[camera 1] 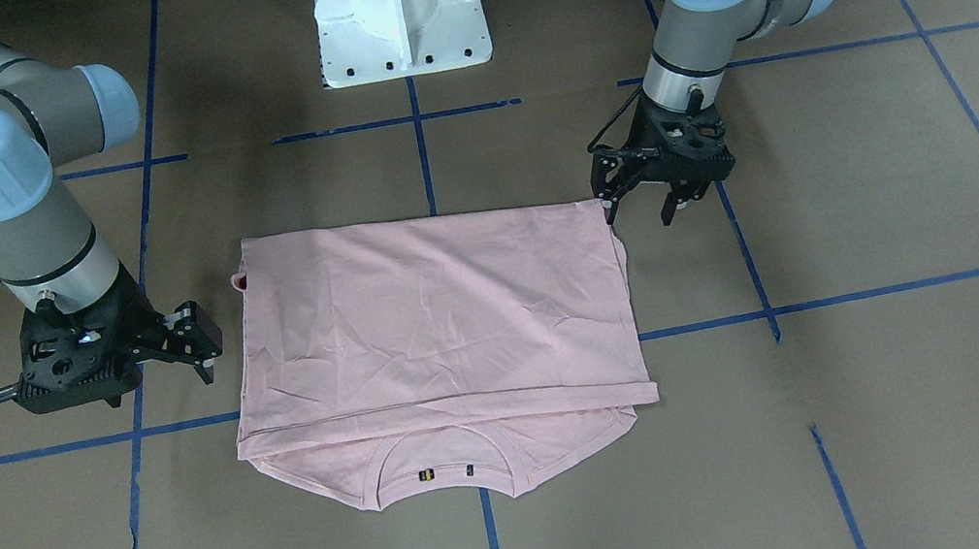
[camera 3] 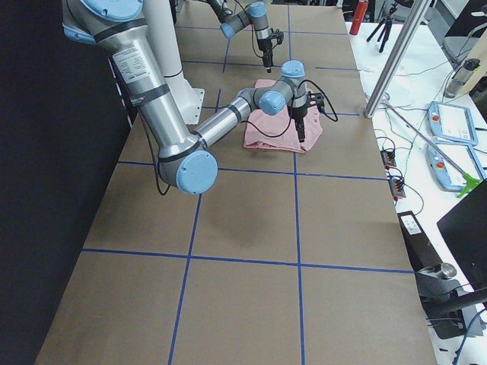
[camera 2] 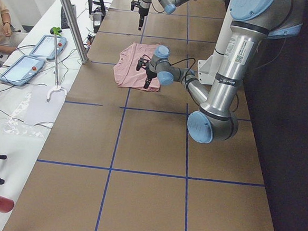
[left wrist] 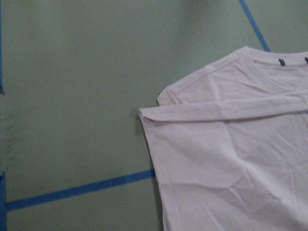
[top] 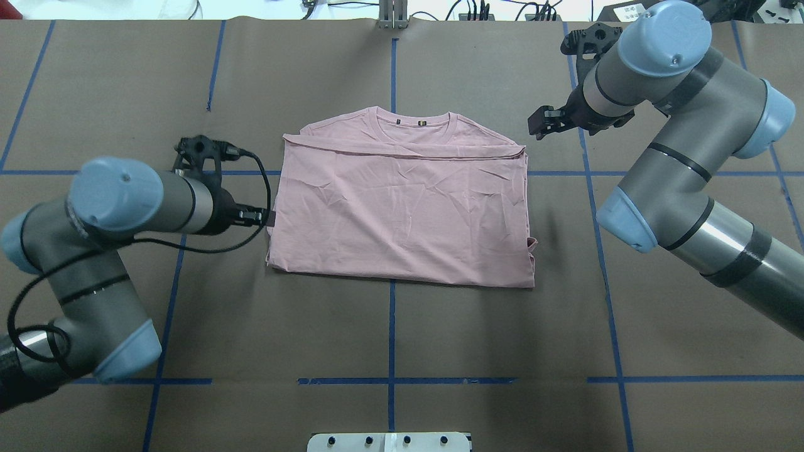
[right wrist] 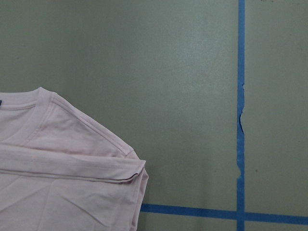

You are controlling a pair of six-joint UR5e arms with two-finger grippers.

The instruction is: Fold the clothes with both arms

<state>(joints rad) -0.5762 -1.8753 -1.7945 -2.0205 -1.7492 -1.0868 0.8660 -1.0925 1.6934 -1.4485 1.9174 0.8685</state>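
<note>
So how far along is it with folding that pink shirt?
Well along, it seems. Done: the pink T-shirt lies flat, its hem folded up just short of the collar. In hand: nothing; the left arm's fingers and the right arm's fingers hang beside it, off the cloth. Left: perhaps one more fold, as it's a wide rectangle.

The T-shirt (top: 402, 213) lies folded mid-surface (top: 402, 339), its collar away from the robot. The left gripper (camera 1: 637, 210) is beside its left edge, and the right gripper (top: 545, 121) off its right.
</note>
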